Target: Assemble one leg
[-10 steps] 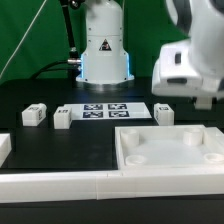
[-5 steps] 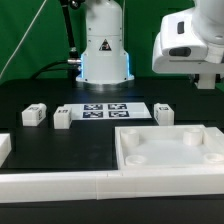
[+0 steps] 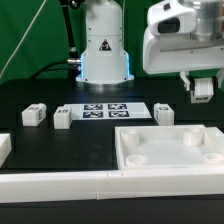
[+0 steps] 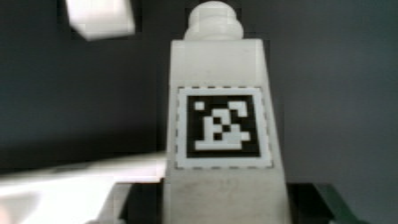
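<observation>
My gripper (image 3: 203, 96) hangs above the table at the exterior view's right, shut on a leg (image 3: 203, 89), a small white peg held clear of the surface. In the wrist view the leg (image 4: 221, 110) stands between the dark fingers (image 4: 139, 200), its black-and-white tag facing the camera and its rounded tip pointing away. Three more legs rest on the black table: two at the exterior view's left (image 3: 34, 115) (image 3: 62, 117) and one at the right (image 3: 164, 113), below the gripper and left of it.
The marker board (image 3: 105, 109) lies in the middle, before the robot base (image 3: 104, 50). A large white tray-like part with raised rim (image 3: 128, 145) lies at the front right. A white ledge (image 3: 60, 185) runs along the front. Another white piece (image 4: 100, 17) shows in the wrist view.
The arm has risen. The fingers with the leg between them have risen with it.
</observation>
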